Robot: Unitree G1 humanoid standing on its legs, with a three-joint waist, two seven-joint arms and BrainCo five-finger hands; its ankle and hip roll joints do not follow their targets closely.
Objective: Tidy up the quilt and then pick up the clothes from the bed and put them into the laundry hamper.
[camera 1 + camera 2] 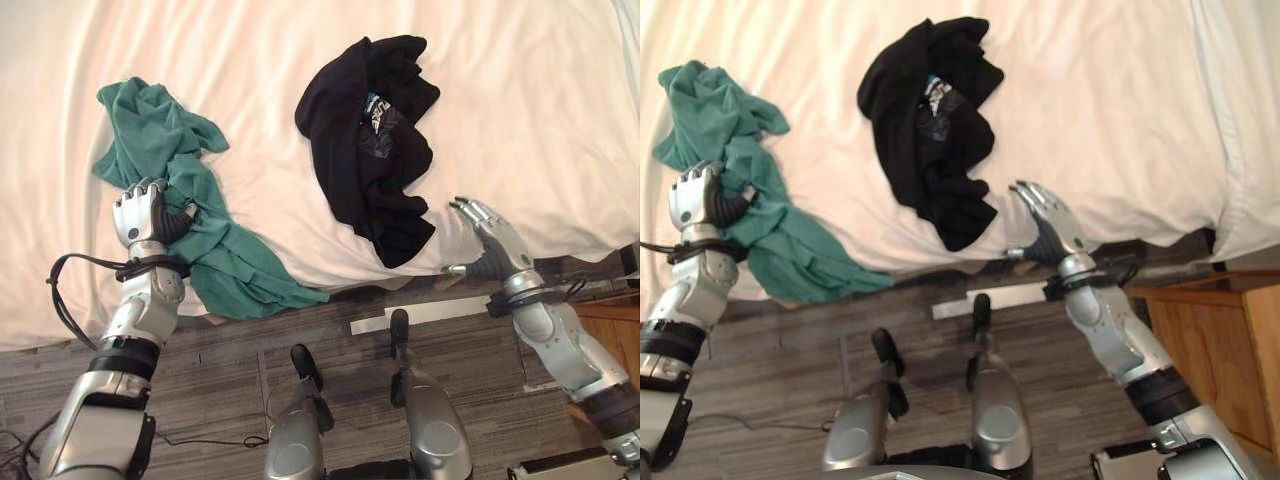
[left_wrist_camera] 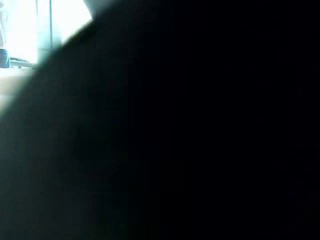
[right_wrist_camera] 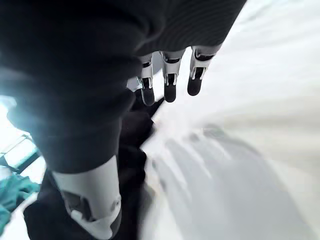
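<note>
We see two pieces of clothing on the white quilt [image 1: 300, 40] that covers the bed. The green garment [image 1: 190, 215] lies crumpled at the robot's left side, and its lower part hangs over the near edge of the bed toward the floor. Our left hand [image 1: 145, 212] rests on the middle of this garment with the fingers partly spread and closing, but it does not yet grip the green fabric. The left wrist view is almost all dark, with a green tint.

The black garment [image 1: 372, 140] lies bunched more to the right, well apart from the green one, and its lower corner reaches the edge of the bed. Our right hand [image 1: 1048, 225] is just beside this corner, above the quilt, with the fingers [image 3: 170, 82] straight and spread; it holds nothing. In the right wrist view the black cloth shows next to the fingertips.

A wooden nightstand [image 1: 1210, 340] stands at the right of the bed, on the grey plank floor [image 1: 250, 350].
</note>
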